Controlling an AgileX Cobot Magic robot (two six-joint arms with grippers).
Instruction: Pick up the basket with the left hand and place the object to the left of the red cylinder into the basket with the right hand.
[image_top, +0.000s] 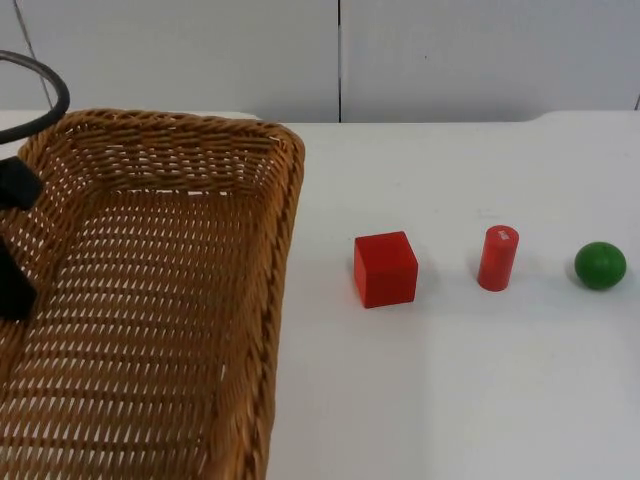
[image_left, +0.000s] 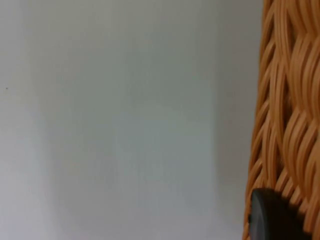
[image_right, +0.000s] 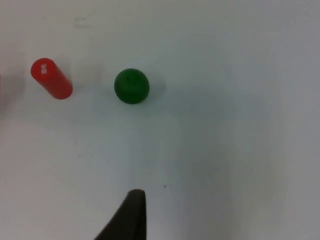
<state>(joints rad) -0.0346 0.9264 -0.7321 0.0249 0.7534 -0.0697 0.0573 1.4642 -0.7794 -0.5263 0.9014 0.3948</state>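
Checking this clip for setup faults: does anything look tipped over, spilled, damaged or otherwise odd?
Nothing stands out. The red cube, red cylinder and green ball stand apart in a row on the table; the wicker basket looks intact, with the left gripper at its rim.

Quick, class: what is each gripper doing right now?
Left gripper: at the basket rim, grip cannot be told.
Right gripper: above the table, cannot be told.

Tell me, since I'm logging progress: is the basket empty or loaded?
Empty: the basket shows bare weave inside, while the red cube sits on the table.
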